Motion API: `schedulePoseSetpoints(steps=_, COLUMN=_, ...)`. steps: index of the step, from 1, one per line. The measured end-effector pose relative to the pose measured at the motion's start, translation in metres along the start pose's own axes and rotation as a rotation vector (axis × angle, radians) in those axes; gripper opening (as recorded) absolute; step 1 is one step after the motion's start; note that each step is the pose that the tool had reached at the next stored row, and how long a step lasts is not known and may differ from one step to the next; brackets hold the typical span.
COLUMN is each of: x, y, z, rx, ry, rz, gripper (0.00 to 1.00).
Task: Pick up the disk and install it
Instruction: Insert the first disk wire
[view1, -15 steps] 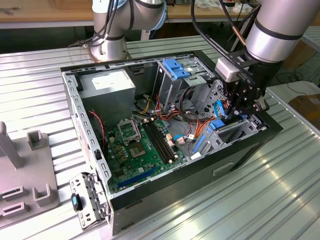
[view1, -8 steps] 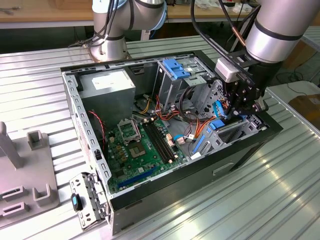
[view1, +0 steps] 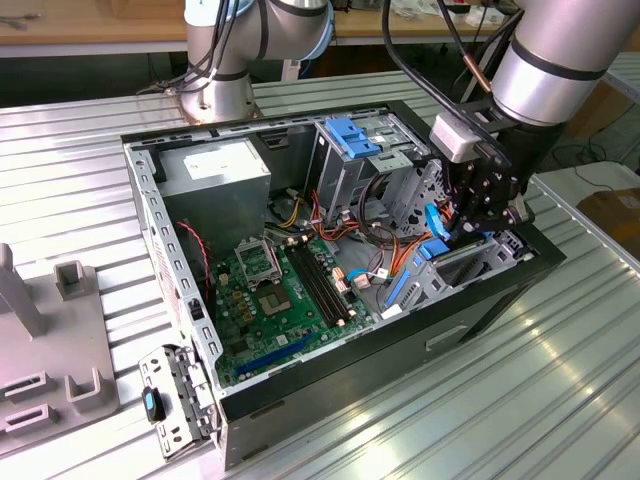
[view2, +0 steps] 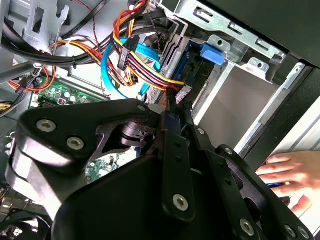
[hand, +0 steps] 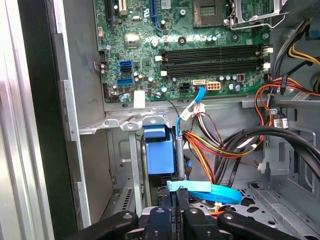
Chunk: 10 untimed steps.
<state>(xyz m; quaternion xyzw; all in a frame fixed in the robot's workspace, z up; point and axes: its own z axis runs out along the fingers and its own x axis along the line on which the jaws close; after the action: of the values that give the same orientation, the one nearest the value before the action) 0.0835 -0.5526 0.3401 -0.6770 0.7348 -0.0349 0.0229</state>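
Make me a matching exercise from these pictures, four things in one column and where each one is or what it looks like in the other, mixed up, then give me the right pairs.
Things
1. gripper
2. motherboard
3. big grey box
4. blue latch

Descriptions
A. green, flat on the case floor
B. on top of the upright metal cage
C. far corner of the case, white sticker on top
D. black, down inside the case among cables at the exterior view's right

Pairs: 1-D, 2-A, 3-C, 4-B
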Motion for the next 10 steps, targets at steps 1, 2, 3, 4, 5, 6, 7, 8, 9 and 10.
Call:
schedulePoseSetpoints(steps=1, x=0.0, y=0.0, z=0.0, rx=-0.0001, ry=0.0, rz=0.0, gripper=0.16)
schedulePoseSetpoints(steps=2, x=0.0, y=-0.0002, z=0.0, rx=-0.0002, ry=0.0, rz=0.0, gripper=0.16)
schedulePoseSetpoints(steps=3, x=-0.0001, y=-0.0011, z=0.0001, rx=-0.0003, ry=0.0001, rz=0.0, gripper=0.16)
schedulePoseSetpoints(steps=4, x=-0.0001, y=-0.0017, z=0.0001, rx=-0.0002, ry=0.0001, rz=0.0, gripper=0.16)
schedulePoseSetpoints(steps=5, x=-0.0002, y=-0.0022, z=0.0002, rx=-0.0002, ry=0.0001, rz=0.0, gripper=0.16)
schedulePoseSetpoints(steps=6, x=-0.0002, y=-0.0029, z=0.0002, rx=-0.0001, ry=0.0002, rz=0.0, gripper=0.16)
schedulePoseSetpoints(steps=7, x=-0.0003, y=-0.0033, z=0.0002, rx=-0.0001, ry=0.0002, rz=0.0, gripper=0.16)
schedulePoseSetpoints(steps=8, x=-0.0003, y=-0.0042, z=0.0003, rx=-0.0001, ry=0.0001, rz=0.0, gripper=0.16)
schedulePoseSetpoints(steps=9, x=-0.0004, y=-0.0054, z=0.0004, rx=-0.0001, ry=0.0001, rz=0.0, gripper=0.16)
schedulePoseSetpoints(steps=10, x=-0.0006, y=-0.0074, z=0.0006, rx=-0.0001, ry=0.0, rz=0.0, gripper=0.16)
